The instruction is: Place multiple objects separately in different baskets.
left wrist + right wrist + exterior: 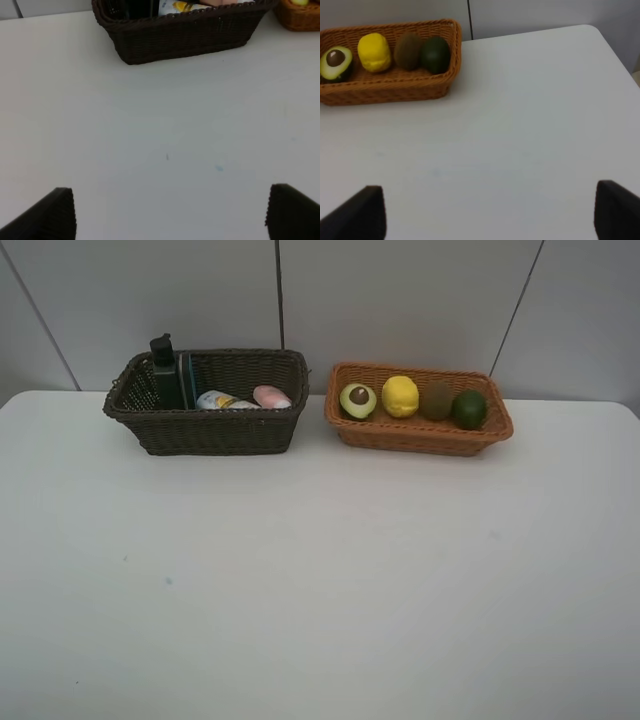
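The dark brown basket (210,430) stands at the back left. It holds the dark green pump bottle (163,370), the dark eraser block (186,380), the white tube (220,400) and the pink bottle (271,397). The orange-tan basket (415,437) to its right holds the halved avocado (357,400), the lemon (400,396), the kiwi (436,400) and the green avocado (468,408). Neither gripper shows in the exterior view. My left gripper (170,215) is open and empty over bare table, short of the dark basket (185,35). My right gripper (487,212) is open and empty, short of the orange basket (390,87).
The white table (320,580) stretches from the baskets to the near edge. A grey panelled wall (400,300) rises right behind the baskets. The table's right edge and far right corner (592,27) show in the right wrist view.
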Tool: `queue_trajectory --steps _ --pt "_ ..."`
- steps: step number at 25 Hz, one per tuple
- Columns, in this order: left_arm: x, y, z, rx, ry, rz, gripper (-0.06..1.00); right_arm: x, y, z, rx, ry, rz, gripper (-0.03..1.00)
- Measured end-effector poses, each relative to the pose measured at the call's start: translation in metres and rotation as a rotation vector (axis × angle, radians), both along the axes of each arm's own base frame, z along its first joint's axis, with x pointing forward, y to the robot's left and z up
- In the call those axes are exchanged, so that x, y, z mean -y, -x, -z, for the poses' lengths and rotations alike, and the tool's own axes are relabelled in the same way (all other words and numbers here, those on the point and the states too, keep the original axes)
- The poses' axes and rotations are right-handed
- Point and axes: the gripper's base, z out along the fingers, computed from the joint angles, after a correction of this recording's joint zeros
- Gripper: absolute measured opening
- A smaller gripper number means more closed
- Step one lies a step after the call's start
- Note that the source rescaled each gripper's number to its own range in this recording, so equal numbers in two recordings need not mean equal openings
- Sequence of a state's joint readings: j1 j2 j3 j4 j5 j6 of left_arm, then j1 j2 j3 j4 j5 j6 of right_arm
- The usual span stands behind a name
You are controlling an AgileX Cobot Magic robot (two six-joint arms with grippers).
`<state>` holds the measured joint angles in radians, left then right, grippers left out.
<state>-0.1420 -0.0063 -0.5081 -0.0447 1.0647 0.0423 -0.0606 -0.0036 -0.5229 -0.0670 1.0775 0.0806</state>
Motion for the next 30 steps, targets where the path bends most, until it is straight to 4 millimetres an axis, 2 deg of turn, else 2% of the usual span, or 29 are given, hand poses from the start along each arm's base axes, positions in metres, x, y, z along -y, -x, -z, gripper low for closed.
queue_trajectory --steps 30 --pt "0.0001 0.0 0.0 0.0 0.001 0.0 1.0 -0.0001 0.0 -0.0001 0.0 0.002 -0.002 1.0"
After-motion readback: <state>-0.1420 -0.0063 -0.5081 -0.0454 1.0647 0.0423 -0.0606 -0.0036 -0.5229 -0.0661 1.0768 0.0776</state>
